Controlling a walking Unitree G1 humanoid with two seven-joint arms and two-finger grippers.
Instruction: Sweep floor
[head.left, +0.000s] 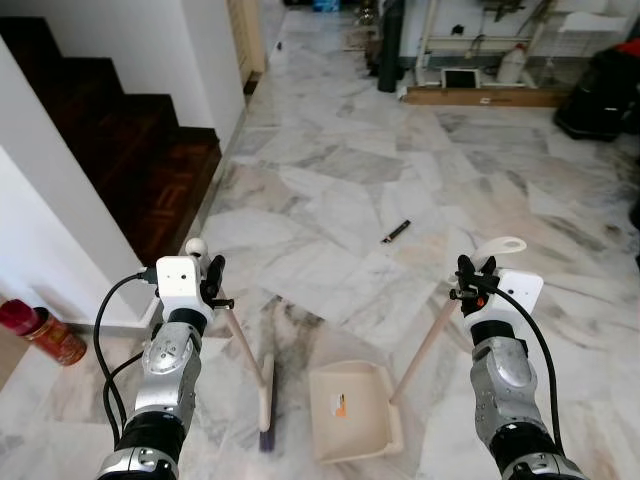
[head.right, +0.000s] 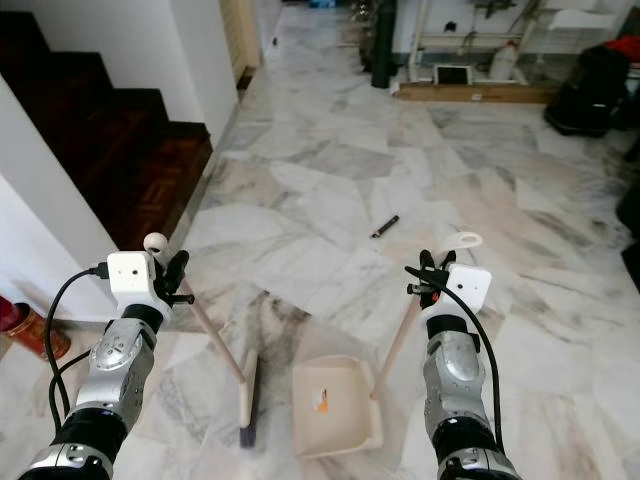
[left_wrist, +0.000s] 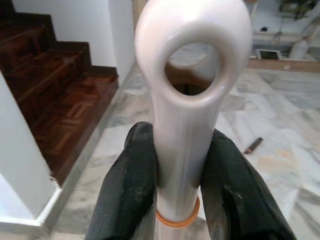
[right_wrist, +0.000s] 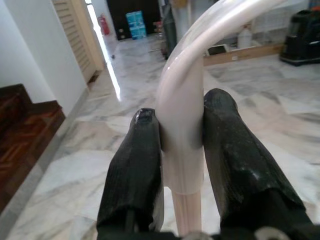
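Lower centre of the frame: the left gripper is clenching a broom handle, the right gripper is clenching a dustpan handle. Both look light, stiff, smooth plastic, best gripped high.

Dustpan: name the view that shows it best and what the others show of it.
The left eye view: the whole cream dustpan sits on the marble floor, handle rising to the right gripper. The right eye view matches it; the right wrist view gives just the gripped handle top; the left wrist view has the broom.
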